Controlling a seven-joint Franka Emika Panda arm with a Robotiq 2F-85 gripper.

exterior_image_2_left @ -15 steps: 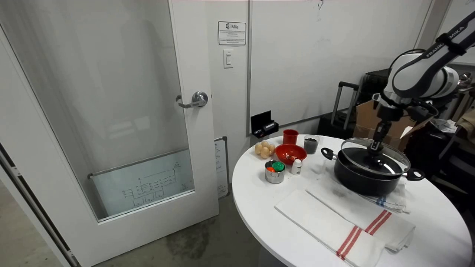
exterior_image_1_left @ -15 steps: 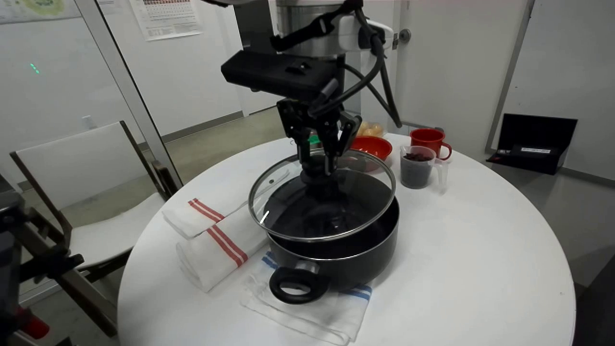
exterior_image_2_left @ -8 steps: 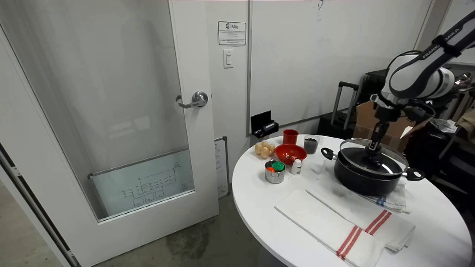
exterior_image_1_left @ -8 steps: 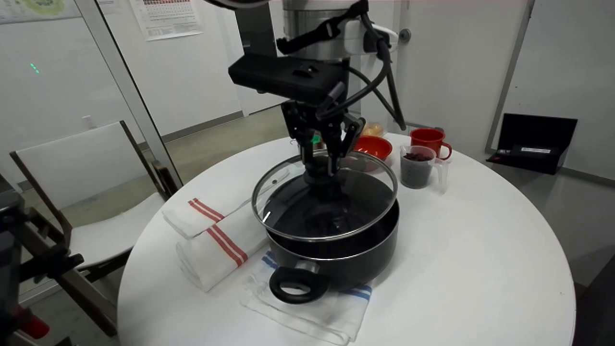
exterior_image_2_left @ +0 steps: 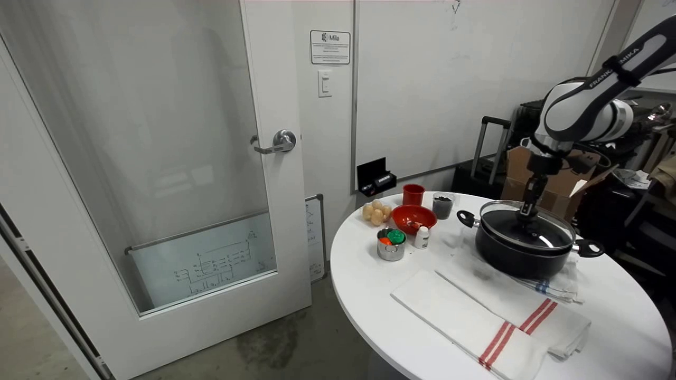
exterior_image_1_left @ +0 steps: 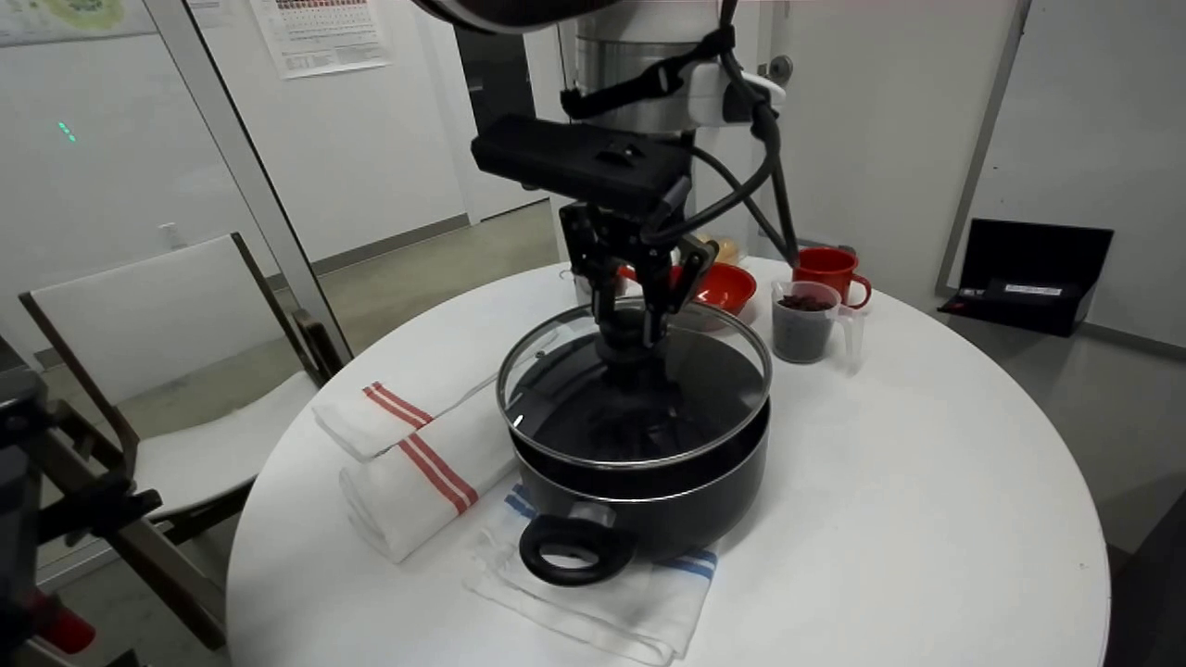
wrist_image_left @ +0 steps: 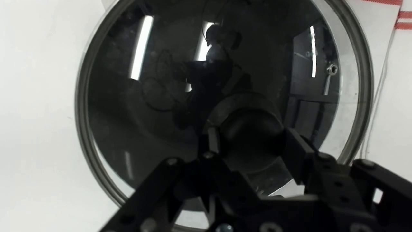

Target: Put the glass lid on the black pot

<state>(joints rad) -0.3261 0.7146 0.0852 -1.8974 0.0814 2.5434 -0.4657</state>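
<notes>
Two fingers (wrist_image_left: 213, 140) of the tool (exterior_image_1_left: 630, 324) are closed on the dark knob (wrist_image_left: 251, 135) of the glass lid (exterior_image_1_left: 639, 426), one at each side, so that the space between them is filled by the knob. By this grip the lid is held over the black pot (exterior_image_1_left: 686, 509). In an exterior view, a gap is seen between its near edge and the near rim of the pot; whether the far edge touches cannot be told. Under the pot, a white cloth with blue stripes (exterior_image_1_left: 621, 611) is laid on the worktop (exterior_image_1_left: 908, 482); to the left, folded cloths with red stripes (exterior_image_1_left: 408, 500) are placed. On the far right, a clear measuring cup (exterior_image_1_left: 801, 333) with dark contents is put just before a red mug (exterior_image_1_left: 820, 267). In an exterior view, a red bowl (exterior_image_2_left: 407, 213) is seen to the left of the pot, with a metal cup (exterior_image_2_left: 391, 255) and a white bottle (exterior_image_2_left: 422, 238) close to its near side.
</notes>
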